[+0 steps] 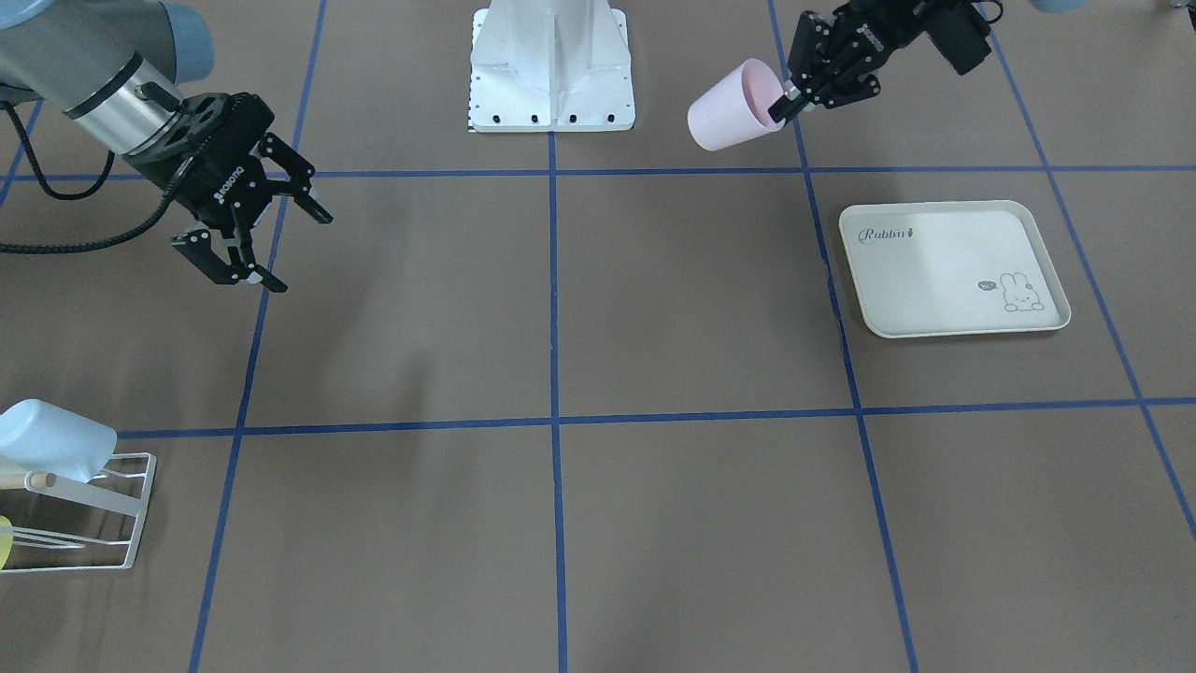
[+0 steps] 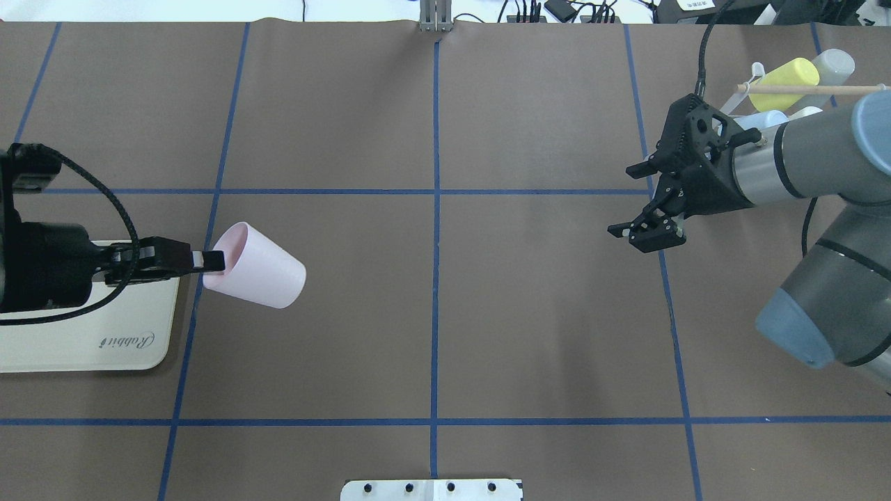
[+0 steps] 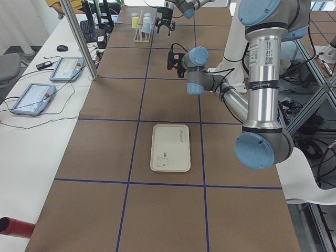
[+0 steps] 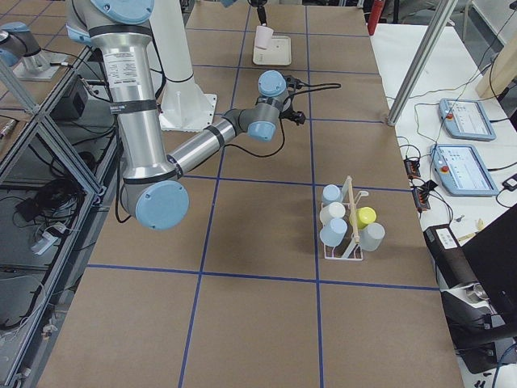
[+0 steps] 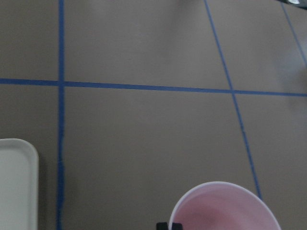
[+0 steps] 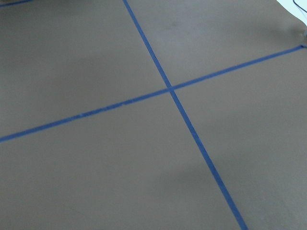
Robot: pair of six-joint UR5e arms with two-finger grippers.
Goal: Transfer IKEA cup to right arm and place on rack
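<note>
1. Left gripper (image 2: 212, 261) clamps the rim of the pale pink plastic cup (image 2: 261, 268), tilted in the air beside the cream rectangular tray (image 2: 83, 341).
2. Right gripper (image 2: 626, 200) gapes empty near the white wire rack (image 1: 140, 509).

The rack (image 1: 117, 502) is cut by the front view's left edge; the tray (image 2: 83, 334) by the overhead's.

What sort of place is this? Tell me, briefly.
Probably a robotics lab: a left arm and right arm at a table gridded with blue tape, with teach pendants on a side bench.
</note>
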